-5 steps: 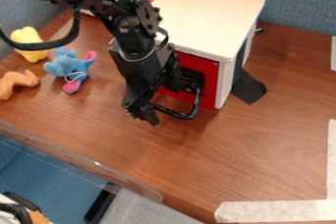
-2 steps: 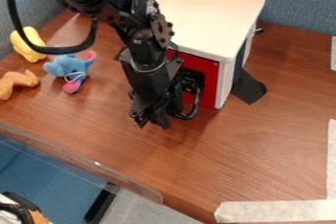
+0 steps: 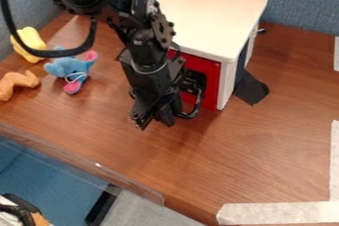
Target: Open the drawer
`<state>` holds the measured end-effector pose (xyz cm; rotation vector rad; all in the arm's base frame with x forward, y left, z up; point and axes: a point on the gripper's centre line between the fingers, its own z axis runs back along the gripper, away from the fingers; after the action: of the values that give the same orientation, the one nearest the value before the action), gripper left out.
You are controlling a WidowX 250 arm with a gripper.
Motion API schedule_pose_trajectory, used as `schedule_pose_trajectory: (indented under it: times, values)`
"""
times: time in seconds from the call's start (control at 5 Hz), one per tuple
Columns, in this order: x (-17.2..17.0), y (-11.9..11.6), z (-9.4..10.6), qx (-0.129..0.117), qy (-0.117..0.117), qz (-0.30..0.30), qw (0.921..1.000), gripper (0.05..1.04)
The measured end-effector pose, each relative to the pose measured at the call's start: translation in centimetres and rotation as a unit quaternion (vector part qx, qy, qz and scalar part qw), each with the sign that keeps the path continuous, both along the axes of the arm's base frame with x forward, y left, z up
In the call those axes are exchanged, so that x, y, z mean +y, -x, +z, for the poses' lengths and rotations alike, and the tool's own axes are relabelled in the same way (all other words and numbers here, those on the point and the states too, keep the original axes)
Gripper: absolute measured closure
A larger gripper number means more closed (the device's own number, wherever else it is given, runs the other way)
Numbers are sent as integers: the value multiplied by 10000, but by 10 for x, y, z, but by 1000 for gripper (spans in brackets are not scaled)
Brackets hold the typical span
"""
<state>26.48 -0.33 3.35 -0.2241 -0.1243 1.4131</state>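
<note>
Drawer front facing lower left, handle probably lengthwise across it, claw alongside, whether spread I cannot tell

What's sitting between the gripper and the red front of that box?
The black handle, sticking out from the red front toward the gripper, as the camera view shows.

Prob. a robotics lab w/ office-type setup: robot arm, fabric partition, tape strips on tbl.
</note>
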Motion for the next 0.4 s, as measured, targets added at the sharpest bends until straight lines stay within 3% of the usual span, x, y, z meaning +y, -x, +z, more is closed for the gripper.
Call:
schedule_pose_trajectory:
  times: [0.4]
  values:
    - [-7,24,2,91,51,-4,9999,933]
